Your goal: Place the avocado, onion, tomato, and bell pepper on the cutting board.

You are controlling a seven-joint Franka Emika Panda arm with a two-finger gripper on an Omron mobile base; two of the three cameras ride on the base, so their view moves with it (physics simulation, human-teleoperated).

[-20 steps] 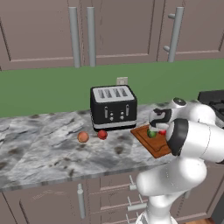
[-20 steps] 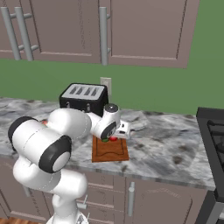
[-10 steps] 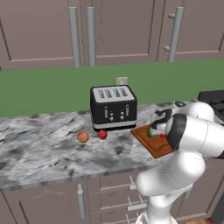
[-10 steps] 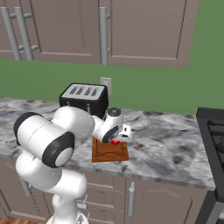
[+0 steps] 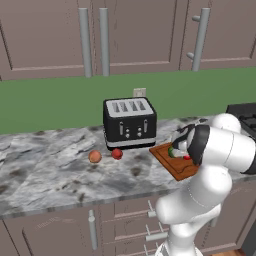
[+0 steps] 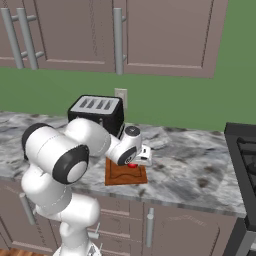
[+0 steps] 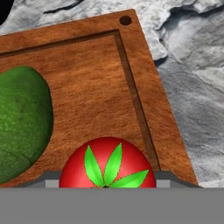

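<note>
The reddish-brown cutting board [image 5: 176, 169] lies on the marble counter to the right of the toaster. A green avocado [image 7: 19, 118] rests on its left part in the hand view. My gripper [image 5: 183, 151] hangs low over the board, shut on the red tomato with its green leafy top, which sits near the board's grooved border. The tomato peeks out under my hand. The orange-tan onion [image 5: 95, 156] and the glossy red bell pepper sit side by side on the counter, in front of the toaster's left corner, well left of the board.
A black four-slot toaster [image 5: 129, 122] stands against the green backsplash, just behind and left of the board. A dark stove [image 6: 242, 150] borders the counter on the right. Closed cabinets hang above. My own white arm hides part of the board [image 6: 120, 174].
My hand has sunk slightly over the board with the tomato, and my elbow has swung higher. Onion, bell pepper and avocado have stayed in place.
</note>
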